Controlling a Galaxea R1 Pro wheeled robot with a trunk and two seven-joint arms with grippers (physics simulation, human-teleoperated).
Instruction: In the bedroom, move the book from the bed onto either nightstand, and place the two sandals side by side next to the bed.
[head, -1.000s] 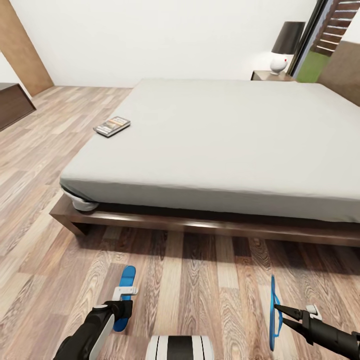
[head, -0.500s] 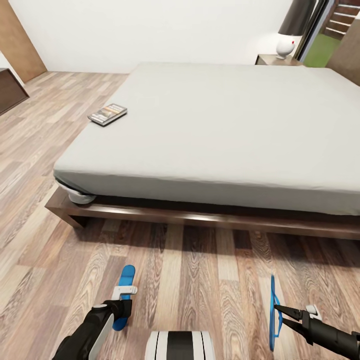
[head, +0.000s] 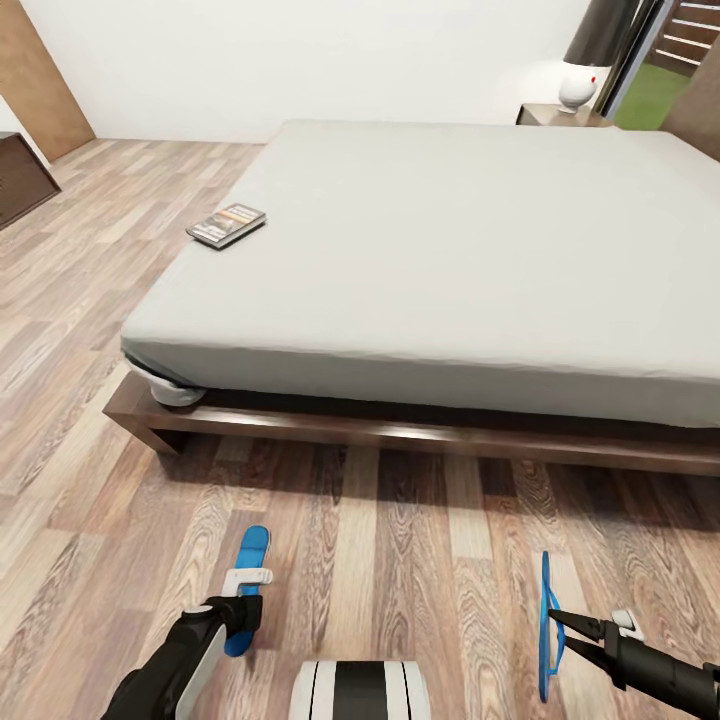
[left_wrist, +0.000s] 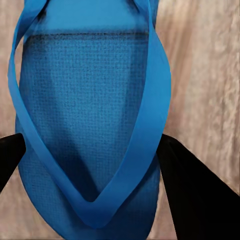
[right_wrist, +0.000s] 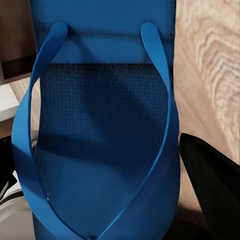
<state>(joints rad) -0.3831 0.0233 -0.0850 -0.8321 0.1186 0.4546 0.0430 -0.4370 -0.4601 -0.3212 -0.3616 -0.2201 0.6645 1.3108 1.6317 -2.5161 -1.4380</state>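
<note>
The left gripper (head: 243, 608) holds one blue sandal (head: 248, 585). The right gripper (head: 565, 632) holds the other sandal (head: 546, 622). The book (head: 226, 224) lies on the bed (head: 450, 260).

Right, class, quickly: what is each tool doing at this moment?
Left tool: closed on a blue sandal.
Right tool: closed on the other blue sandal, held on edge.

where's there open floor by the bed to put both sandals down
Bare wood floor runs along the bed frame's near side, between the left gripper holding one sandal and the right gripper holding the other sandal. No crowded patch is visible there.
</note>
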